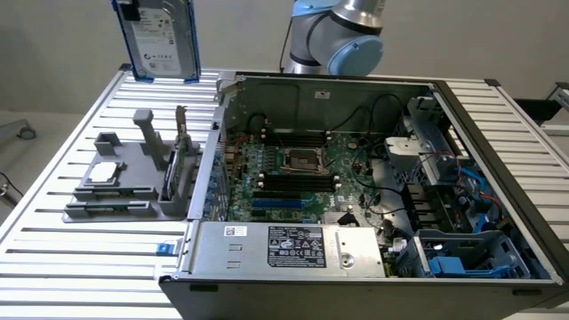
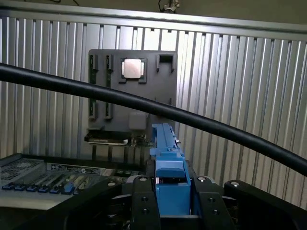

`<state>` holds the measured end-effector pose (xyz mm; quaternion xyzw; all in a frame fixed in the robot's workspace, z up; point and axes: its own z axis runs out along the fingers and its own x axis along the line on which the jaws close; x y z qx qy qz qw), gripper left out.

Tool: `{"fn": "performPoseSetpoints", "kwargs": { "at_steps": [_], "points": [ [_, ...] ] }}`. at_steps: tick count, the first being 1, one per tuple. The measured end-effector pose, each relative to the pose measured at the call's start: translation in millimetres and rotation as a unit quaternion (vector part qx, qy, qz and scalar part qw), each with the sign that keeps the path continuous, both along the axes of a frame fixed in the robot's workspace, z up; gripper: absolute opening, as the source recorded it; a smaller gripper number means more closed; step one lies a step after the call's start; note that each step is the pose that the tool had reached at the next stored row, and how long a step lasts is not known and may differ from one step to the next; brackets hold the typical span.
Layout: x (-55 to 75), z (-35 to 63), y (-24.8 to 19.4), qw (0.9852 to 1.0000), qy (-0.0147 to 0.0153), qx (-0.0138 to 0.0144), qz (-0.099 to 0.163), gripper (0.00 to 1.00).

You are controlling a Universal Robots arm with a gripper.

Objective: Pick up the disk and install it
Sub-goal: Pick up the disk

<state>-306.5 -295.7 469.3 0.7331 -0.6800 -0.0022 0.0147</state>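
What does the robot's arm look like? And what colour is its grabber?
The arm is made of round, silver-grey metal parts, with a light blue cap on its joint. The gripper is black and blocky, dotted with small shiny round screws. A thick black cable runs past it.

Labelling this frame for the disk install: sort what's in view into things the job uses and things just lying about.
In the job: disk, clamped in the gripper above the table; open computer case.
Lying about: grey parts holder; square chip on it.
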Motion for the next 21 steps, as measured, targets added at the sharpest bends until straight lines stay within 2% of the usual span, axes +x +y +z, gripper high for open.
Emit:
{"fn": "performPoseSetpoints", "kwargs": {
  "at_steps": [4,11,15,21],
  "points": [
    [16.4,6.7,-2.9,1.0,0.0007,0.0045,0.0,0.33],
    [44.6,15.4,-7.0,0.9999,0.0019,0.0157,0.0,0.33],
    [60.4,20.0,-12.6,0.9998,0.0022,0.0176,0.0,0.33],
    [77.7,20.2,-22.5,0.9998,0.0023,0.021,0.0,0.33]
  ]
}}
